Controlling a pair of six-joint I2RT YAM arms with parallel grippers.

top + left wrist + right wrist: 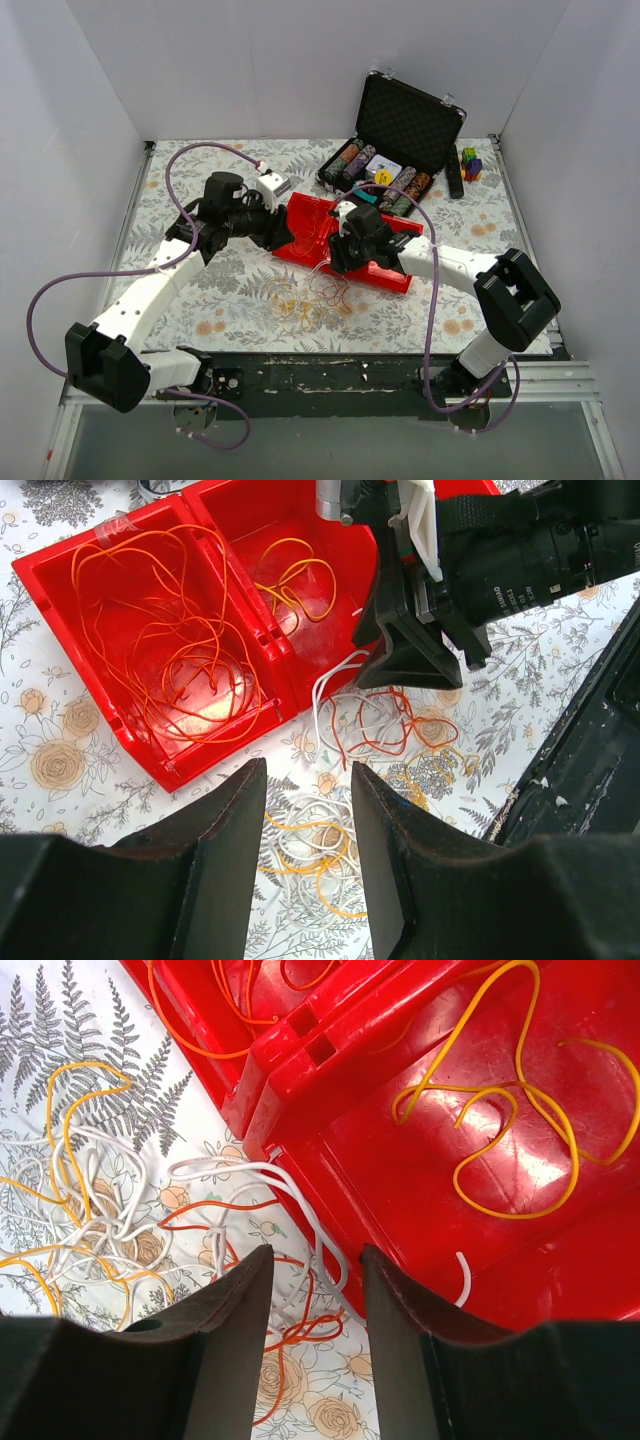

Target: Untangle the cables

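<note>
A red two-compartment box [385, 262] lies mid-table. In the left wrist view one compartment holds orange cables [170, 650], the other yellow cables [295, 580]. More loose cables [310, 295] lie tangled on the cloth in front of the box: white and yellow loops [315, 845] and white and reddish strands [380, 720]. My left gripper [308, 780] is open and empty, above the white and yellow loops. My right gripper [316, 1260] is open over the box's front edge, with white and reddish cables [300, 1310] below its jaws. A white strand end [463, 1280] lies inside the box.
An open black case [405, 130] with poker chips stands at the back right. Coloured dice [470, 165] and a black bar [453, 172] lie beside it. White walls enclose the flowered cloth [200, 300]. The two grippers are close together over the box.
</note>
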